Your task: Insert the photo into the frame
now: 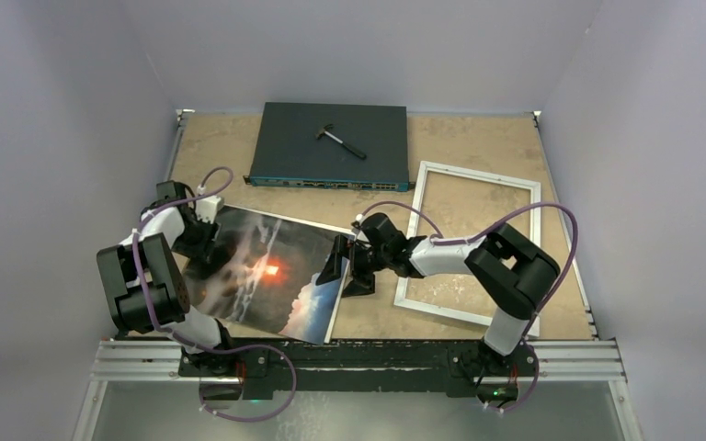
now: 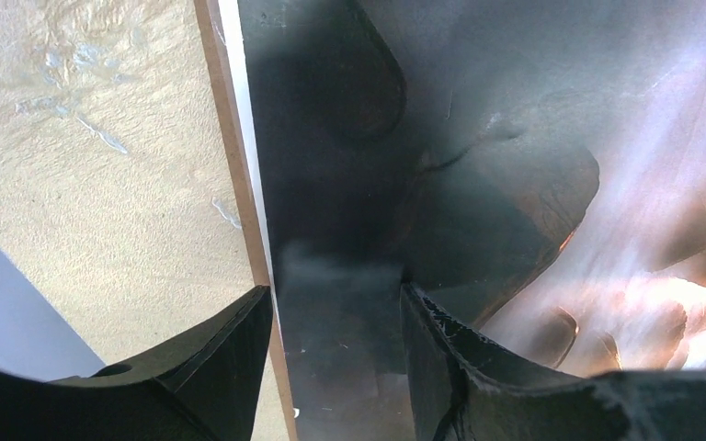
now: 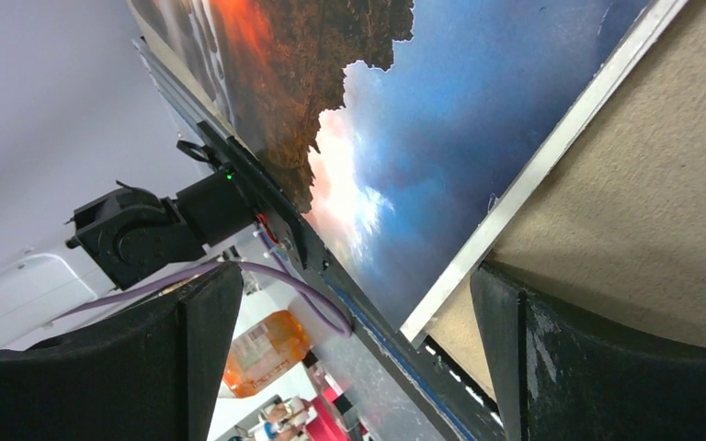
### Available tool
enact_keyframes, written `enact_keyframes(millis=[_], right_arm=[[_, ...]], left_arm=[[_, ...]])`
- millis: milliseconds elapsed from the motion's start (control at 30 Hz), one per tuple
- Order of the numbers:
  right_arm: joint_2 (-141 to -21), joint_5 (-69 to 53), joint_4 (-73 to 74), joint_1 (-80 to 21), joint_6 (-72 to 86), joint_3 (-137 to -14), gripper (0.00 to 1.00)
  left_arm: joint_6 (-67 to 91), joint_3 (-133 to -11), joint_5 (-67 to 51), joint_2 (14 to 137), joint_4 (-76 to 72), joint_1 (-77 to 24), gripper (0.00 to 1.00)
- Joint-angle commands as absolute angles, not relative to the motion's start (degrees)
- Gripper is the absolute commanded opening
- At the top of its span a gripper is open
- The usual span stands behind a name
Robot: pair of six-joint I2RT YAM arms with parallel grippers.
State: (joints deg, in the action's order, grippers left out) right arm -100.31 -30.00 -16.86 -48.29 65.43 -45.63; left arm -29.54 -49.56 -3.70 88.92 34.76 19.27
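Now, photo (image 1: 267, 274) left of frame (image 1: 478, 174)

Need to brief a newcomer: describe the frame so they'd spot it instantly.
Find the dark box at the table's back edge. The frame lies flat just right of it. It alone is a thin white rectangle, tabletop showing through.

The top external camera is looking steeply down over the whole worktop (image 1: 478, 152) from its near side. Both wrist cameras are viewing the photo's (image 2: 515, 165) opposite edges closely.
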Motion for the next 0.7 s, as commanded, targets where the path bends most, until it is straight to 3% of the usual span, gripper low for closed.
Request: enact_keyframes(millis=[0, 367, 667], right_arm=[[-97.3, -30.0, -17.2, -47.6, 66.1, -45.4, 0.95], [-98.2, -30.5, -17.1, -47.1, 65.1, -46.7, 0.95], [-94.7, -33.3, -28.0, -47.1, 65.0, -45.5, 0.94]], left_arm=[[-28.1, -46.5, -7.9, 90.2, 34.5, 17.0, 0.5], [-28.0, -46.3, -7.3, 90.2, 34.0, 17.0, 0.49], [-26.8, -46.6, -7.2, 90.9, 33.7, 14.3, 0.49]])
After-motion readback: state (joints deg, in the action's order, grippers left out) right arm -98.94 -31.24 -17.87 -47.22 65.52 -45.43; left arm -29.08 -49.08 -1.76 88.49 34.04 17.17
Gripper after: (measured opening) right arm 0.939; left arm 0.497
